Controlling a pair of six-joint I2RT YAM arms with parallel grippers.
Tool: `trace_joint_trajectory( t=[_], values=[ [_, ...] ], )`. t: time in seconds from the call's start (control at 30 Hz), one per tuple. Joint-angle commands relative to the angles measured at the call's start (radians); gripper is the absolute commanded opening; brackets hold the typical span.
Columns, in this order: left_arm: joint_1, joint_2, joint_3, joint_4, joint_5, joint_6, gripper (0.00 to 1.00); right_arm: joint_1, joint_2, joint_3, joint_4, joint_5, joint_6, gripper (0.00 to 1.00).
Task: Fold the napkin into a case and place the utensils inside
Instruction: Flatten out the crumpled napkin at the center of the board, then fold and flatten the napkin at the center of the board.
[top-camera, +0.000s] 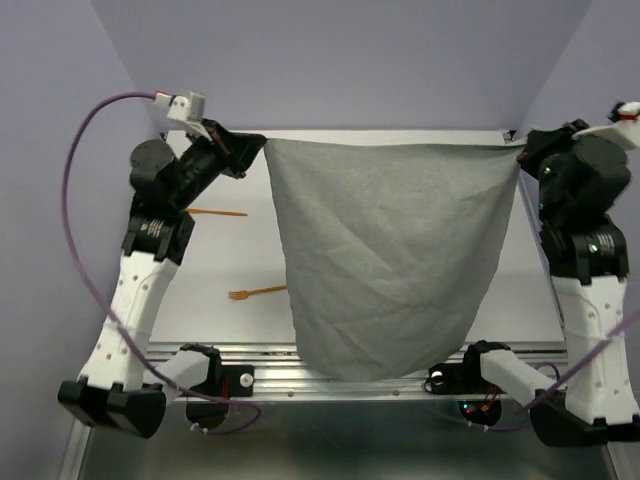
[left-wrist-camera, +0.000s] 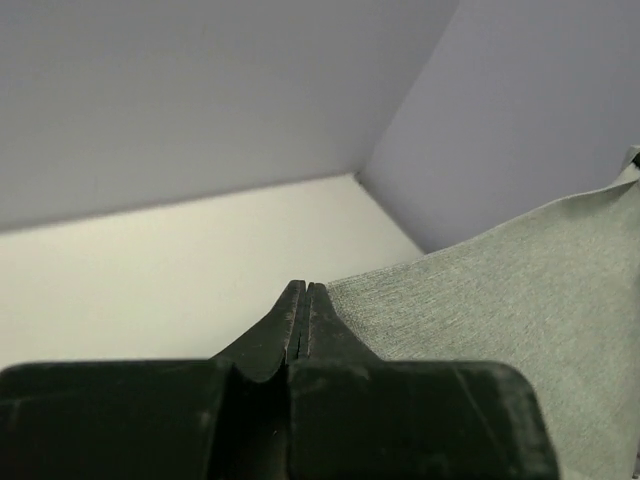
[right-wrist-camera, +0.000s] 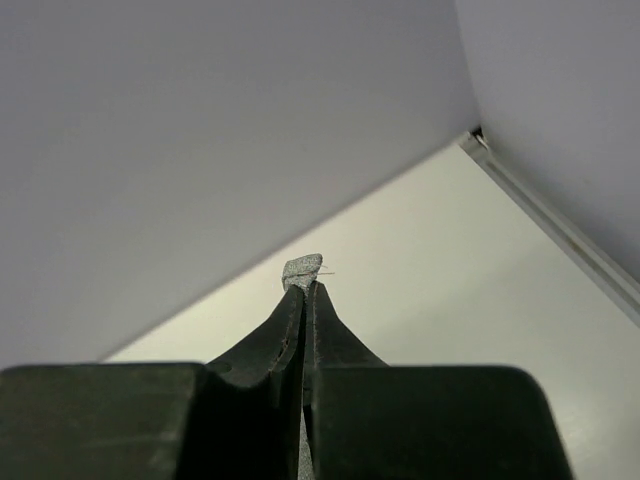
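Pale table (top-camera: 215, 255) below — left gripper (top-camera: 260, 145) and right gripper (top-camera: 518, 150) clamp the napkin (top-camera: 390, 250) by its top corners; limp, light, I judge.

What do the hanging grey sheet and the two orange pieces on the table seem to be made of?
The napkin looks like soft woven cloth, matte: it drapes in creases. The fork and second utensil: probably thin plastic, uniformly orange; finish too small to judge.
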Motion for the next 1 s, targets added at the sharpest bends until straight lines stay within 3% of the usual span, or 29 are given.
trace_joint_trajectory(
  t=[0.0, 0.13, 0.3, 0.43, 0.6, 0.97],
  values=[
    [0.003, 0.122, -0.098, 0.139, -0.020, -0.013, 0.00, -0.008, 0.103, -0.121, 0.123, 0.081, -0.018, 0.01],
    [0.003, 0.294, -0.117, 0.181, -0.021, -0.028, 0.00, -0.008, 0.265, -0.205, 0.199, 0.104, -0.022, 0.01],
    [0.000, 0.496, -0.040, 0.199, -0.052, -0.040, 0.00, -0.008, 0.476, -0.186, 0.304, 0.155, -0.056, 0.01],
    [-0.002, 0.627, 0.059, 0.173, -0.063, -0.031, 0.00, -0.017, 0.699, -0.054, 0.321, 0.147, -0.077, 0.01],
    [-0.002, 0.788, 0.179, 0.144, -0.063, -0.026, 0.00, -0.042, 0.868, 0.064, 0.333, 0.115, -0.082, 0.01],
    [-0.002, 1.031, 0.487, 0.064, -0.054, -0.011, 0.00, -0.114, 1.073, 0.247, 0.342, 0.023, -0.065, 0.01]
  ],
)
